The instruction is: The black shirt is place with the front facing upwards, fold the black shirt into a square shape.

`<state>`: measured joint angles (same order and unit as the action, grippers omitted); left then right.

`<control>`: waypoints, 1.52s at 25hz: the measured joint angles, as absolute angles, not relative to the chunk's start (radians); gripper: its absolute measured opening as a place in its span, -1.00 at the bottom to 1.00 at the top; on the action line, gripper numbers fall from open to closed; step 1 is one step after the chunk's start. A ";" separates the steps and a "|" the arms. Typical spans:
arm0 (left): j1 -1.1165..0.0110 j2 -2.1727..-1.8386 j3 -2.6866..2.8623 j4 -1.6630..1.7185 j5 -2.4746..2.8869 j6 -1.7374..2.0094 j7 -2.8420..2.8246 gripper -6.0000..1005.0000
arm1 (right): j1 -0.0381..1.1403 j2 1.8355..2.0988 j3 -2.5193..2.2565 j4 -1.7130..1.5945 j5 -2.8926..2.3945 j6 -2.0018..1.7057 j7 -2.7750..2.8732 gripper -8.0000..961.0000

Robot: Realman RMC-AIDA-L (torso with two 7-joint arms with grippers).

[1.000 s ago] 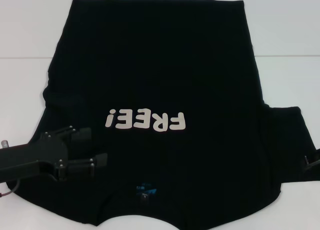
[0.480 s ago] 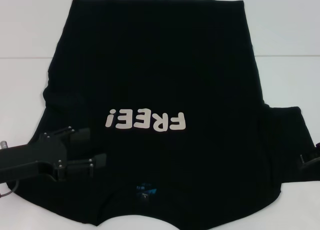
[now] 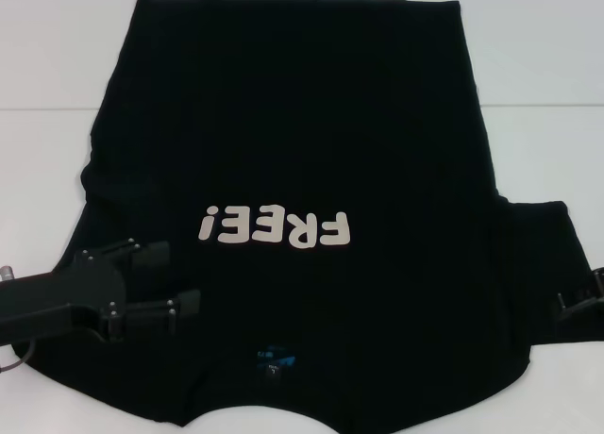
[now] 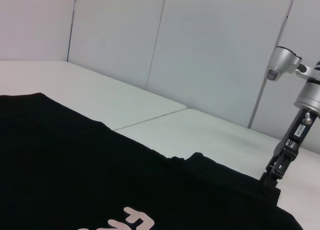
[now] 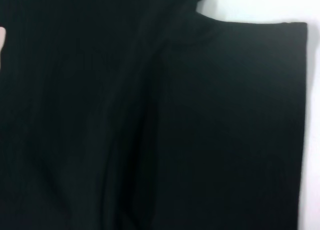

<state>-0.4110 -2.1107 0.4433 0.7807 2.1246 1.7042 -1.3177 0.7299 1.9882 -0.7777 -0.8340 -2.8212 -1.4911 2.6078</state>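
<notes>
While the black shirt [image 3: 302, 170] lay flat, lettering up, across the white tabletop [image 3: 547, 66], the left gripper [image 3: 175, 281] hovered at eight o'clock over it, fingers apart; the right gripper [image 3: 571, 305] sat at four o'clock by the sleeve, its fingers' state unclear.

Bare table [image 3: 547, 66] around black shirt [image 3: 293, 123]

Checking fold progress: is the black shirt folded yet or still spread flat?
Mostly spread. The black shirt lies front up with the FREE! lettering showing; only its left sleeve looks tucked in, beside the left gripper.
</notes>
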 joint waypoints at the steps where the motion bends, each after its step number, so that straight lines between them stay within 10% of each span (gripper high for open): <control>1: -0.411 -2.111 0.443 0.781 2.125 1.704 -1.318 0.78 | 0.732 1.990 -0.778 -0.834 -2.820 -1.492 2.608 0.78; 38: -0.413 -2.111 0.442 0.778 2.125 1.694 -1.318 0.77 | 0.789 1.981 -0.794 -0.765 -2.856 -1.295 2.631 0.78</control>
